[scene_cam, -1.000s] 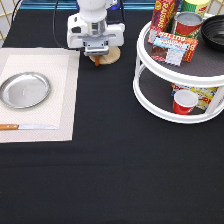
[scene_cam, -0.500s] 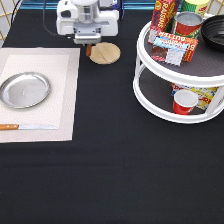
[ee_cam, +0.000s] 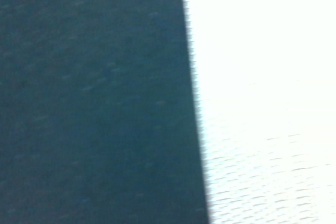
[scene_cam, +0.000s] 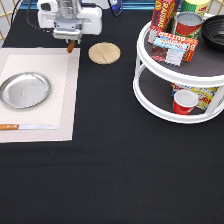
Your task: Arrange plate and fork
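My gripper [scene_cam: 70,38] is at the exterior view's top left, above the top right corner of the pale placemat [scene_cam: 60,80]. It is shut on the fork [scene_cam: 71,47], whose brown wooden handle hangs down below it; the tines are hidden in the hand. The shiny silver plate [scene_cam: 25,90] lies on the left part of the placemat, to the lower left of the gripper. The wrist view shows only the black table [ee_cam: 90,110] and the placemat's edge [ee_cam: 262,150].
A knife [scene_cam: 27,127] with a wooden handle lies on the placemat below the plate. A tan wooden disc [scene_cam: 104,53] lies right of the gripper. A white two-tier turntable rack [scene_cam: 150,95] with cans, boxes and a red cup stands at the right.
The gripper has moved from over the wooden disc up and to the exterior view's left, carrying the fork to the placemat's top right corner. The disc now shows in full.
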Tool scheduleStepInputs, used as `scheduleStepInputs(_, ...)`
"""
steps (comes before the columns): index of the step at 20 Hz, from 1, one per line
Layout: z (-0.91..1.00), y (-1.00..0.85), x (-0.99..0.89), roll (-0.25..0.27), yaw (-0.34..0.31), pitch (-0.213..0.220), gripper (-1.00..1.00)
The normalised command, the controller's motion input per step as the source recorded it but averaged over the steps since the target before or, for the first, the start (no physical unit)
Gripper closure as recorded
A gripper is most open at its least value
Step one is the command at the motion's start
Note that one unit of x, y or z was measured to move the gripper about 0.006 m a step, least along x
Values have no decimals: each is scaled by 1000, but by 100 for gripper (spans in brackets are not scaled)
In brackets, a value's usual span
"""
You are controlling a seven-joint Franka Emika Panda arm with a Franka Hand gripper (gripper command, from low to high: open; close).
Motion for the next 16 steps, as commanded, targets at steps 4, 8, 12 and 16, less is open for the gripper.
scheduleStepInputs(4,150,-653,94,-8,-101,0,100)
scheduleStepInputs(8,106,-569,66,-7,-136,0,100)
scheduleStepInputs(12,66,-521,47,-6,-157,0,100)
scheduleStepInputs(16,11,-514,59,-9,-158,0,100)
